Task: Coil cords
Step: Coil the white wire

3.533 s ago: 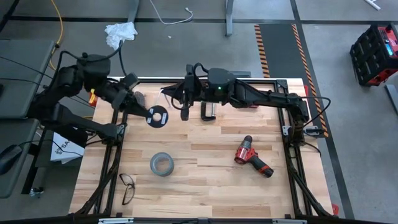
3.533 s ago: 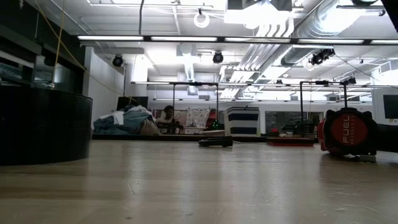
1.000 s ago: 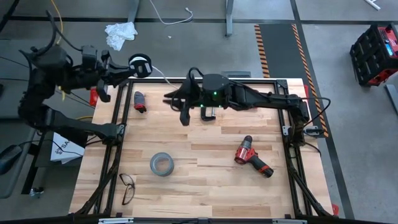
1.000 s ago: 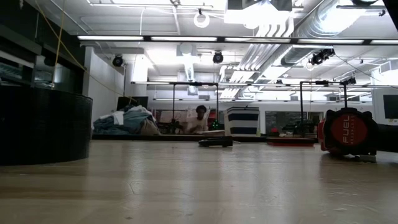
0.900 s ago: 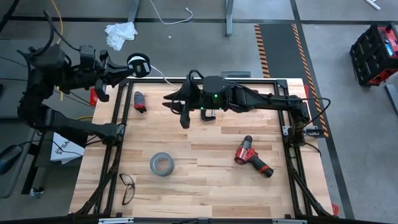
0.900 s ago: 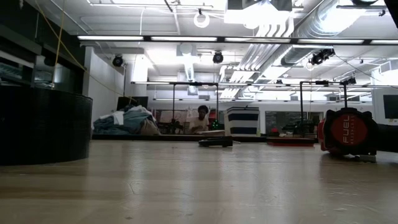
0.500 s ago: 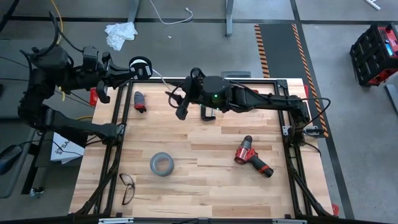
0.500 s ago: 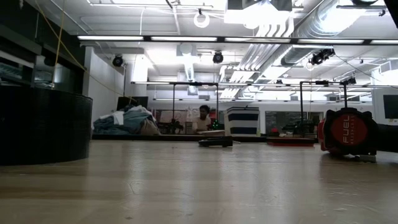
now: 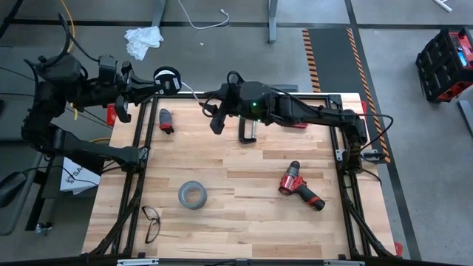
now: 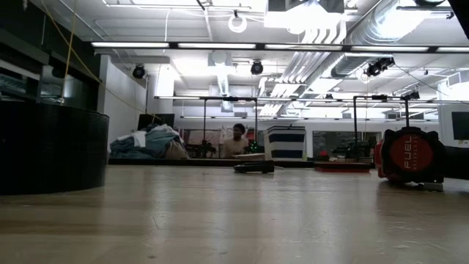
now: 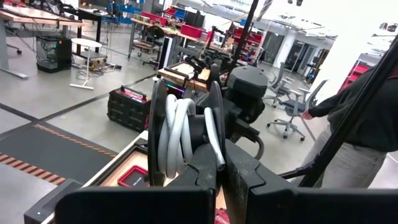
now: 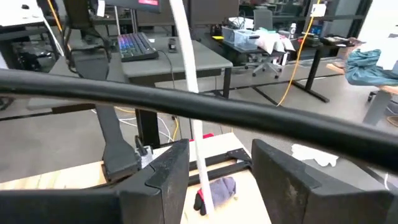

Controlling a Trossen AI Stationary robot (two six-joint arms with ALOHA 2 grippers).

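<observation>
A small black spool (image 9: pixel 167 77) wound with white cord (image 11: pixel 180 130) hangs past the table's far left corner, and my left gripper (image 9: pixel 153 81) is shut on it. A free run of the cord (image 9: pixel 188 92) leads from the spool toward my right gripper (image 9: pixel 213 118). That gripper is open above the far part of the table. In the right wrist view the cord (image 12: pixel 193 106) passes between its two fingers (image 12: pixel 168 171), close to one of them. I cannot tell whether the cord touches that finger. My left gripper (image 11: pixel 225 171) pinches the lower rim of one black flange (image 11: pixel 216 140) of the spool between its two fingers. The fingers come in level from the table's left side. The spool stands on edge above them, lifted clear of the table.
On the table lie a grey tape roll (image 9: pixel 191 195), a red drill (image 9: pixel 299 186), glasses (image 9: pixel 151 222), a black clamp (image 9: pixel 246 131) and a small red and black object (image 9: pixel 165 120). A person (image 10: pixel 237 139) is far off in the room behind.
My right gripper has moved only a little, slightly lower, and has turned a little. The spool and my left gripper have moved up and toward the far left.
</observation>
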